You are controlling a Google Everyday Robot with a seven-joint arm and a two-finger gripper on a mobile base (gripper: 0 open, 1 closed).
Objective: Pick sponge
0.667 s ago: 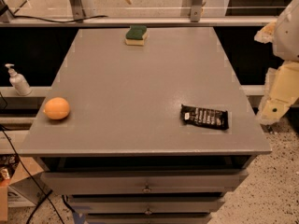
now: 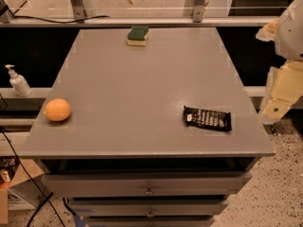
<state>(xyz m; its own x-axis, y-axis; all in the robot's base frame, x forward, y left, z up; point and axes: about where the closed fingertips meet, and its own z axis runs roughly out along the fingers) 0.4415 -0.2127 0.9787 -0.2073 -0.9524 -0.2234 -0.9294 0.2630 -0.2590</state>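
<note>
nothing moved: green-topped yellow foam sponge (image 2: 138, 35) at far edge of grey table (image 2: 142, 103); my gripper (image 2: 283, 91) beyond right edge, grip state unreadable; approach pending.

White print on black wrapper (image 2: 207, 118) illegible; no readable text. Pincer (image 2: 277, 103) far right.

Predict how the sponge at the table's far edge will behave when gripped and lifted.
The sponge has a pale foam base, so it will probably squash when squeezed and feel light. Its flat, blocky shape suggests it won't roll. The gripper hangs beside the right edge of the table, far from it.
</note>
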